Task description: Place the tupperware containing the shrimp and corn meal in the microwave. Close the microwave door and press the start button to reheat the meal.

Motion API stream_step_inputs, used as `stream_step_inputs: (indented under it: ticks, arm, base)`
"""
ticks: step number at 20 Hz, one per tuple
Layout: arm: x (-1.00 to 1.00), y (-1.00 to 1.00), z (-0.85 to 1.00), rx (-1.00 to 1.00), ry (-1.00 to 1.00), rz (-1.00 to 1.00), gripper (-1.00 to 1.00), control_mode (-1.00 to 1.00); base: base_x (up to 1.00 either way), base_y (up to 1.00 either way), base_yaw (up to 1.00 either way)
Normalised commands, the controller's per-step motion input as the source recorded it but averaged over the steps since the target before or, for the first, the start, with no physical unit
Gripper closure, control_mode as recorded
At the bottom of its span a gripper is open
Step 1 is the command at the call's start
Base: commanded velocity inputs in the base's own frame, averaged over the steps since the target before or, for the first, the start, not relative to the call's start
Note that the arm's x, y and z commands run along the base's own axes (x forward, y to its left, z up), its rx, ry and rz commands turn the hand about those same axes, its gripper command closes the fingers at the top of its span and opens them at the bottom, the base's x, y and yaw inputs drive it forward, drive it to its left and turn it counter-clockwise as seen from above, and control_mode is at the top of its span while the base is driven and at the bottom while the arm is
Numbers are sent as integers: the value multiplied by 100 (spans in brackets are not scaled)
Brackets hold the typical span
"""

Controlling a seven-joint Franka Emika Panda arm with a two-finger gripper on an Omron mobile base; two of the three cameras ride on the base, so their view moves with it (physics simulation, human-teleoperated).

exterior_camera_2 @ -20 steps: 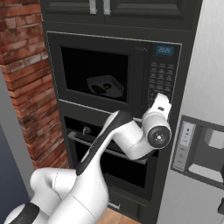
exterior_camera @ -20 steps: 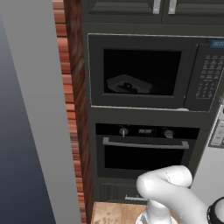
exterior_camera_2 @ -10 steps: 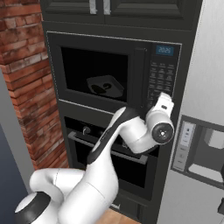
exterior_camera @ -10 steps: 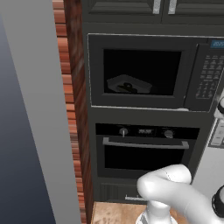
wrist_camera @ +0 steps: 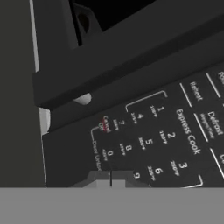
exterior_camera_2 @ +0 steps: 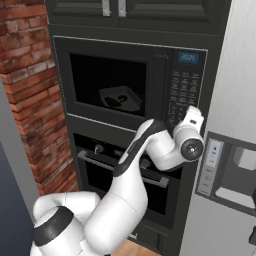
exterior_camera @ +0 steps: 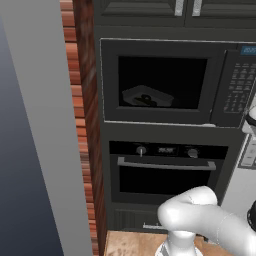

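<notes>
Shifted slightly rightward since the earlier frame: white arm's wrist, with gripper [wrist_camera: 111, 180] at black microwave [exterior_camera_2: 130, 82] keypad panel [wrist_camera: 148, 135], jaws pressed together, holding nothing. Shallow clear-grey plastic tupperware [exterior_camera: 146, 96] rests inside cavity behind closed black glass microwave door [exterior_camera: 157, 82].

Flat, even rendered light with no glare and soft shadows; the microwave [exterior_camera: 165, 82] cavity is dim, its tupperware [exterior_camera_2: 120, 98] barely lit, and the hand view's keypad [wrist_camera: 148, 135] lettering is slightly blurred.
</notes>
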Motion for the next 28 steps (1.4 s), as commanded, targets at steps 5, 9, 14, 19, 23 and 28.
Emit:
stream_step_inputs:
  ticks: [5,9,14,19,23,28]
  arm:
    - [34,-17,-14,0,0,0,100,-100]
    - [36,-11,-20,0,0,0,100,-100]
    - [34,-16,-19,0,-1,0,100,-100]
    - [31,-21,-19,0,-1,0,100,-100]
    - [38,-26,-26,0,-1,-3,100,-100]
    - [61,-55,1,0,14,-9,100,-100]
  base:
    - [0,0,0]
    - [0,0,0]
    - [0,0,0]
    - [0,0,0]
    - [0,0,0]
    - [0,0,0]
